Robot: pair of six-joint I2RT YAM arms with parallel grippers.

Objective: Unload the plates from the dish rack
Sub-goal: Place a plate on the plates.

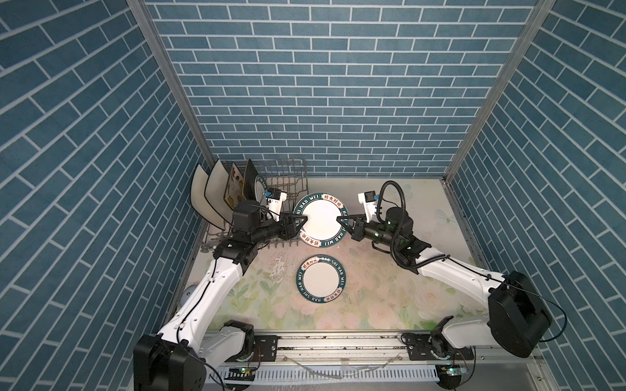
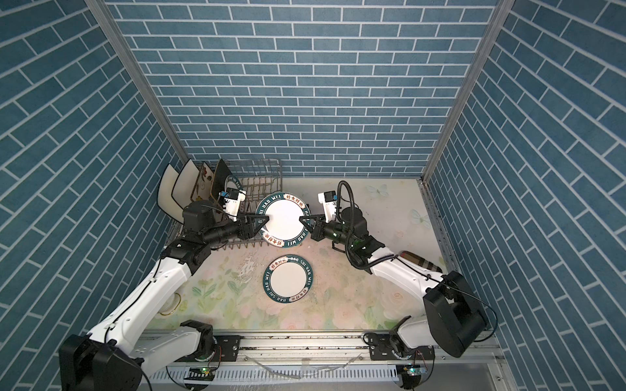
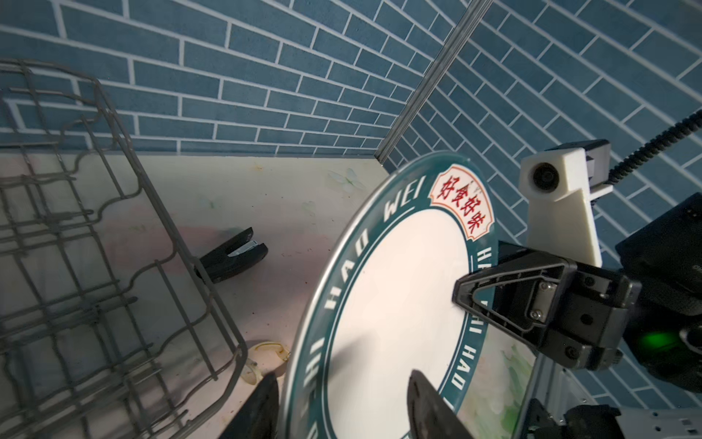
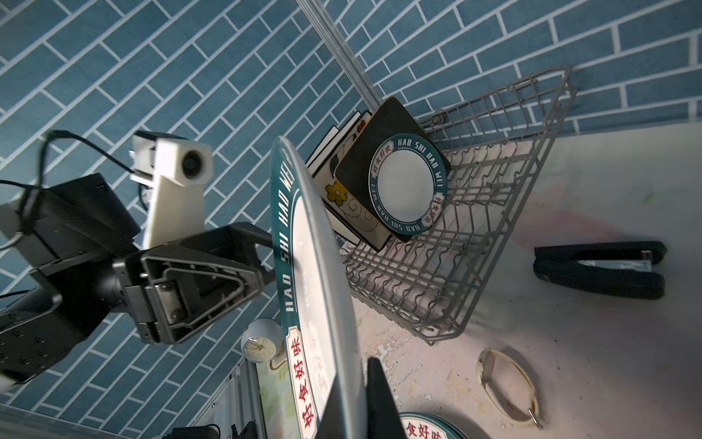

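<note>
Right gripper (image 1: 339, 221) was clamped on the rim of a round teal-rimmed plate (image 1: 320, 220), holding it steeply tilted above the table (image 1: 389, 298), face toward the front, just beside the dish rack (image 1: 288, 176) on the side away from the table's left edge. Left gripper (image 1: 302, 221) sat at the opposite rim with its jaws parted, straddling the edge rather than pinching it. A second round plate (image 1: 321, 278) lay flat mid-table, nearer the front edge. The rack stood in the far left corner and held plates upright: two cream square plates (image 1: 216, 188), a flowered one (image 4: 336, 194), a black one (image 4: 361, 152) and, leaning on that, another small round plate (image 4: 406, 184).
</note>
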